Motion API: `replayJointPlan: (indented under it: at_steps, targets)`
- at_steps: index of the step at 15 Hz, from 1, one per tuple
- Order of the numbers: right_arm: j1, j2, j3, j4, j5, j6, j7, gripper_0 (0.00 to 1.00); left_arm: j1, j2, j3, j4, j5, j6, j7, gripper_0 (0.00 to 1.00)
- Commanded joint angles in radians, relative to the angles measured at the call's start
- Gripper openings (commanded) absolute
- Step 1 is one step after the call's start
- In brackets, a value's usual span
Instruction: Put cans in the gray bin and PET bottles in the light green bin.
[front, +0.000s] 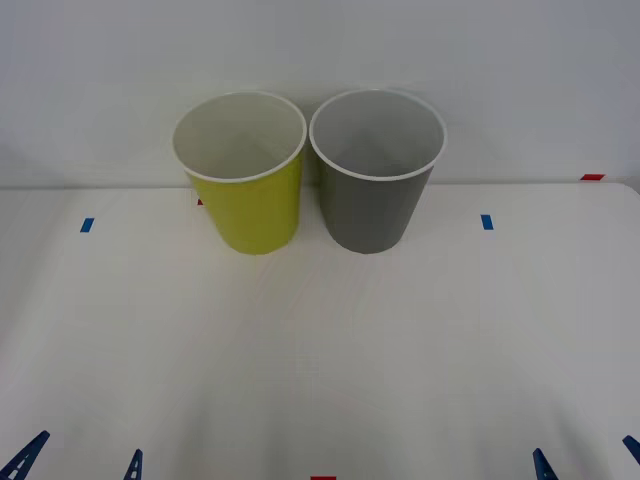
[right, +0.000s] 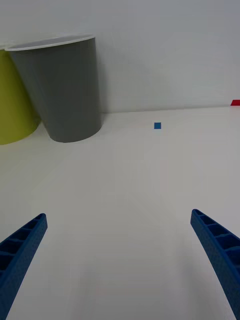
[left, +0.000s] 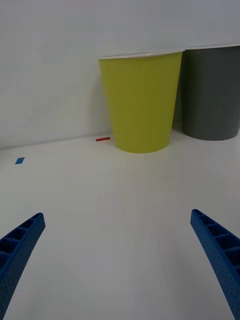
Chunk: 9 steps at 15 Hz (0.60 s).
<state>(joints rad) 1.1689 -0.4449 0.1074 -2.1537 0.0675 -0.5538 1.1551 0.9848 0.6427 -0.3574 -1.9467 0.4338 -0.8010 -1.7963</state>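
Observation:
The light green bin (front: 248, 190) and the gray bin (front: 376, 185) stand side by side at the back of the white table, both upright with pale insides. The gray bin (right: 62, 90) and the light green bin (left: 141, 100) also show in the wrist views. No cans or PET bottles are in view. My left gripper (front: 78, 462) sits at the front left edge, open with nothing between its fingers (left: 20, 250). My right gripper (front: 588, 458) sits at the front right edge, also open and holding nothing, fingers (right: 217, 250) wide apart.
Small blue tape marks (front: 87, 225) (front: 487, 222) lie left and right on the table (front: 320, 360). Red marks sit at the far right (front: 592, 177), beside the green bin (left: 103, 139) and at the front edge (front: 322, 478). A white wall stands behind the bins.

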Motion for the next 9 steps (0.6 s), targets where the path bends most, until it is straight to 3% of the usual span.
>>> replayJointPlan:
  at_steps: [1, 9]
  targets:
    - [0.0, 0.0, 0.0, 0.0, 0.0, 0.0, 0.0, 1.0, 0.0, 0.0, 0.0, 0.0, 0.0, 0.0, 0.0, 1.0]
    - [0.0, 0.0, 0.0, 0.0, 0.0, 0.0, 0.0, 1.0, 0.0, 0.0, 0.0, 0.0, 0.0, 0.0, 0.0, 1.0]
